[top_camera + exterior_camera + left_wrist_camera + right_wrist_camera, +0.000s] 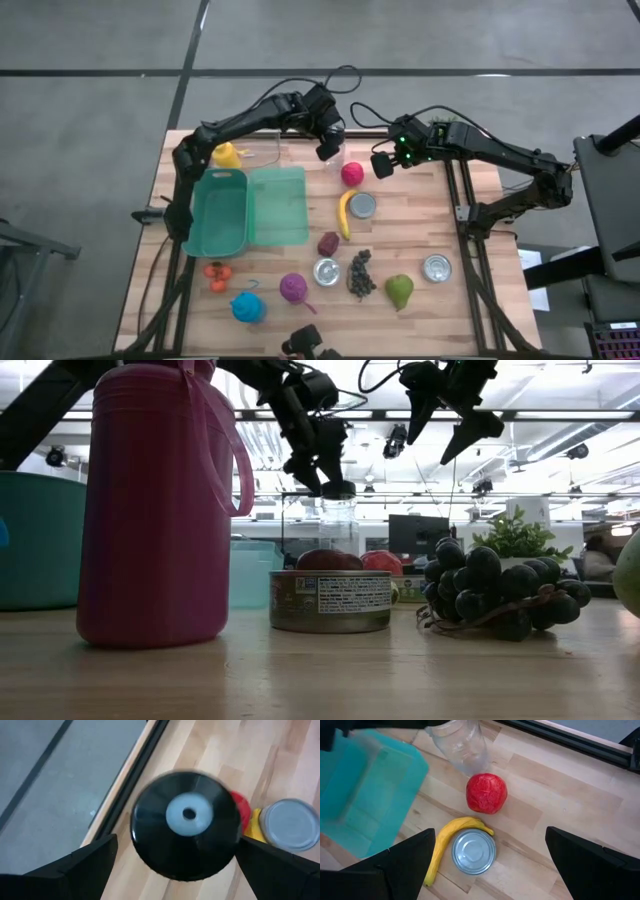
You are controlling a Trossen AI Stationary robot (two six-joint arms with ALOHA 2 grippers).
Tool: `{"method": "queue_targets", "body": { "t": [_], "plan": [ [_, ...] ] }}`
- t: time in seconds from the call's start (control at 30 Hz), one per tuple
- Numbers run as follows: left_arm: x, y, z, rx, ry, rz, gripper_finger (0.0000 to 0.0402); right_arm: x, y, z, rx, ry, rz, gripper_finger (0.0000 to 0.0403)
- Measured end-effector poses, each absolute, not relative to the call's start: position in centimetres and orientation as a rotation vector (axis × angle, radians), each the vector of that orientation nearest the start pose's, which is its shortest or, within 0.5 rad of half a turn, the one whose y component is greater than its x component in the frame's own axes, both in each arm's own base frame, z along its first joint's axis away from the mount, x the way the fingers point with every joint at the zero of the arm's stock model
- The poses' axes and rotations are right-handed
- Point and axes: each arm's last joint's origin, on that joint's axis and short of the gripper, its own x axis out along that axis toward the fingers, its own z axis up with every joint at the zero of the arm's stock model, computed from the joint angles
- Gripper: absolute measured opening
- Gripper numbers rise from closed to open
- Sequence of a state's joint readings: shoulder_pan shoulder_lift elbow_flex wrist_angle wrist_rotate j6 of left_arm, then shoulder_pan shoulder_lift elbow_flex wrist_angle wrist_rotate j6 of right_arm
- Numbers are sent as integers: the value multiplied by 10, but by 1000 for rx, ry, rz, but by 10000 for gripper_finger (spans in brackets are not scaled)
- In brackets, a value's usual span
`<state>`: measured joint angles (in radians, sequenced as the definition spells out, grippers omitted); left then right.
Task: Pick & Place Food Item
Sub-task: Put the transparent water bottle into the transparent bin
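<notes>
A clear jar with a black lid (187,832) stands on the table at the far middle (336,157). My left gripper (330,146) hangs open just above it, one finger on either side of the lid (338,488), touching nothing. A red apple (486,793) lies beside the jar, with a yellow banana (445,847) and a silver can (473,851) nearer the front. My right gripper (382,166) hovers open above the table, to the right of the apple (351,173), with nothing between its fingers.
An open teal container (222,212) with its lid (278,205) lies left of centre. Near the front edge are a purple item (328,243), two cans (326,271) (437,267), grapes (360,275), a green pear (400,291) and a pink jug (155,510).
</notes>
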<state>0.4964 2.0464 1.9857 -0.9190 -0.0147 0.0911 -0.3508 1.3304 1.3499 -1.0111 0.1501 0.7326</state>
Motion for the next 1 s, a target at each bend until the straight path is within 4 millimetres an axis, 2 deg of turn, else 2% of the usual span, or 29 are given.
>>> {"method": "queue_targets", "body": {
  "t": [0.13,0.8,1.0],
  "plan": [
    [389,212,298,-166,986,430,399,237,-91,344,756,786,-807,378],
    [392,214,304,-141,932,419,399,237,-91,344,756,786,-807,378],
    [392,214,304,-145,930,407,364,237,-91,344,756,786,-807,378]
  ]
}}
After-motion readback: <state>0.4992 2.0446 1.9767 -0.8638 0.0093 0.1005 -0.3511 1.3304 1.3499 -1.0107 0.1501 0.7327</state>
